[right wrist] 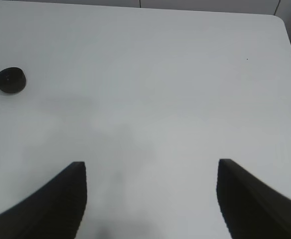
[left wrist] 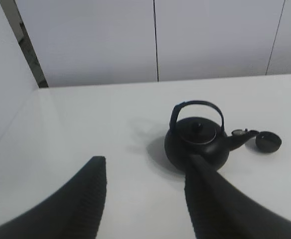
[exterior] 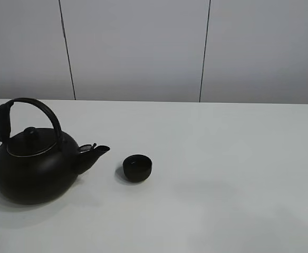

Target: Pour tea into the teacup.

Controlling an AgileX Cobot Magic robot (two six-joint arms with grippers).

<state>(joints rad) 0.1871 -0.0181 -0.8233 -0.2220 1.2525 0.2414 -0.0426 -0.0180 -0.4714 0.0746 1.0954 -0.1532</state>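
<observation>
My left tool (left wrist: pixel 145 199) hangs released, holding nothing, its fingers spread; ahead of it stands the big round black metal kettle (left wrist: pixel 198 142), likely heavy and smooth-bodied, so I judge its arched handle (left wrist: pixel 197 105) the safest hold. Beyond the spout sits the small matte black handleless teacup (left wrist: pixel 268 141), light and easily knocked. My right tool (right wrist: pixel 150 199) is likewise released over bare white desk (right wrist: pixel 185 74).

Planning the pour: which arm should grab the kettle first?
Left, probably. The kettle sits on the left, ahead of the open left gripper; the right gripper faces only the teacup.
</observation>
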